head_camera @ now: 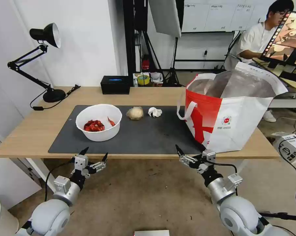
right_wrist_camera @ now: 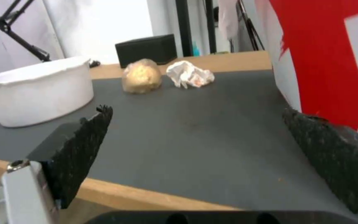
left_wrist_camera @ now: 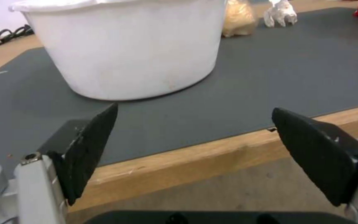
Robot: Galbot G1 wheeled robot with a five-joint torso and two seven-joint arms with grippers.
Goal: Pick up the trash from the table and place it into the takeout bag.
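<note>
Head view: left pincer [head_camera: 94, 157] and right pincer [head_camera: 194, 153], both wide, empty, just off the table [head_camera: 30, 131] front edge.

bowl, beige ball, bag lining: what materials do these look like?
Bowl: likely thin plastic, matte white, slightly wavy rim.
Beige ball: looks like clear plastic wrap around something; creased, shiny surface.
Bag lining: seems metallic foil, silvery and wrinkled; the outside looks like coated woven or nonwoven fabric, though I can't tell which.

takeout bag [right_wrist_camera: 332, 62]: top cut off | bowl [left_wrist_camera: 125, 46]: contents hidden by wall
</note>
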